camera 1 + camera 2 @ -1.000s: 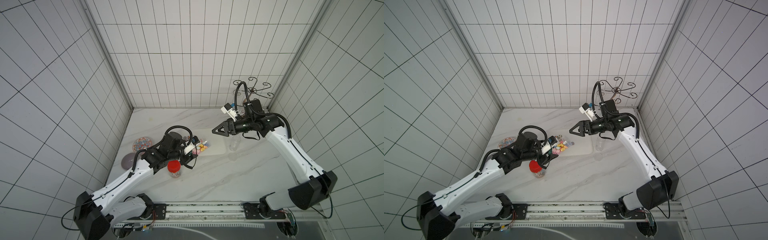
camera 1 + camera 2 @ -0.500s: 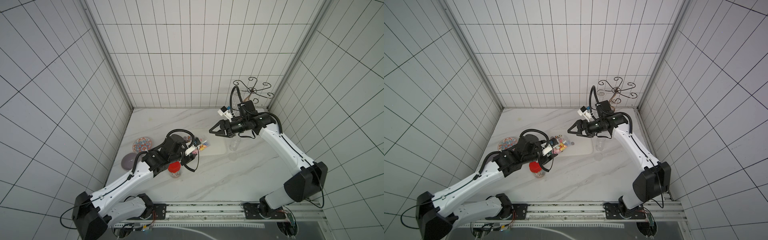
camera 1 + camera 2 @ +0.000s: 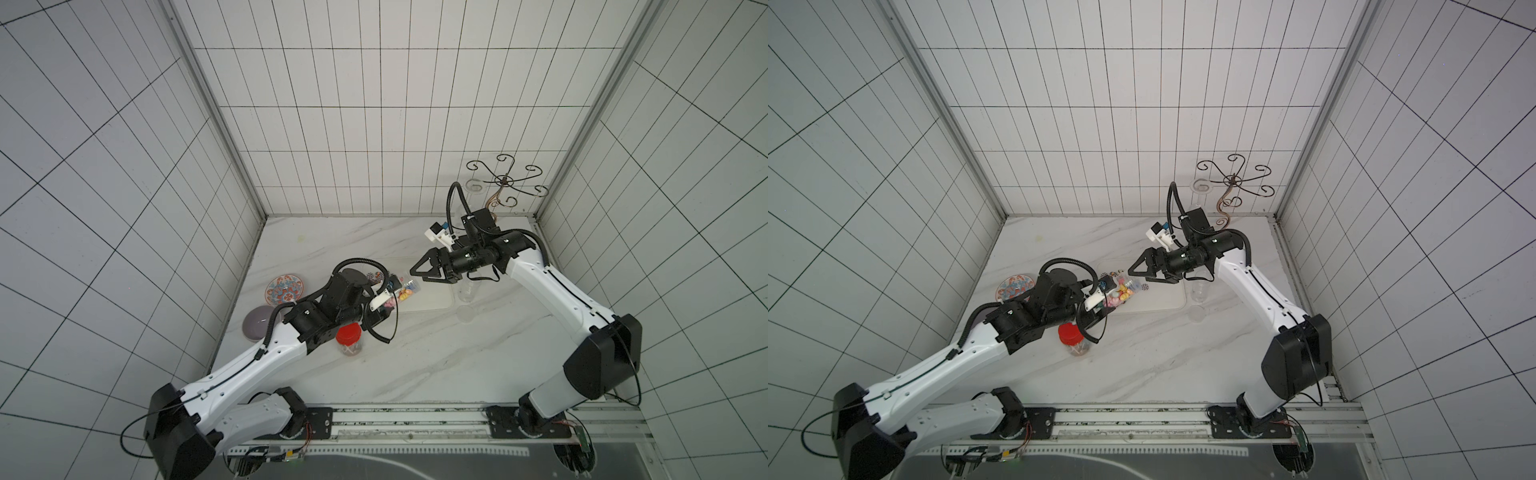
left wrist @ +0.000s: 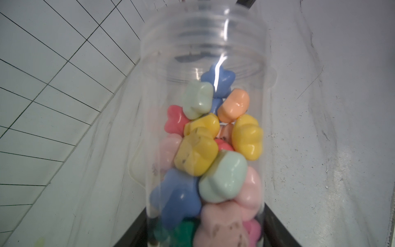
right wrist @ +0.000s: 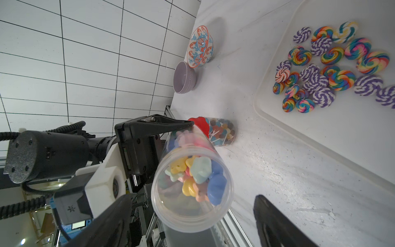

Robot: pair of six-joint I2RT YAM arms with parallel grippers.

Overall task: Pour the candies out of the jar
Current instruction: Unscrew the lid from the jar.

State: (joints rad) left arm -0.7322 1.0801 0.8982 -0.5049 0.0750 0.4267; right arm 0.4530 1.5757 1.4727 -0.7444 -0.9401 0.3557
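Right wrist view, item: clear jar, lid off, pastel candies inside, clamped low on its body by the left gripper, tilted, mouth up toward the right gripper. Right gripper: jaws wide, empty, near the mouth. No pastel pcs on the tray yet, we judge. Rec: we roll the wrist slowly, mouth well inside the rim, right gripper kept clear of the spill

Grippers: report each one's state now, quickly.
Left gripper: closed on the jar, with the candies inside.
Right gripper: open, holding nothing.
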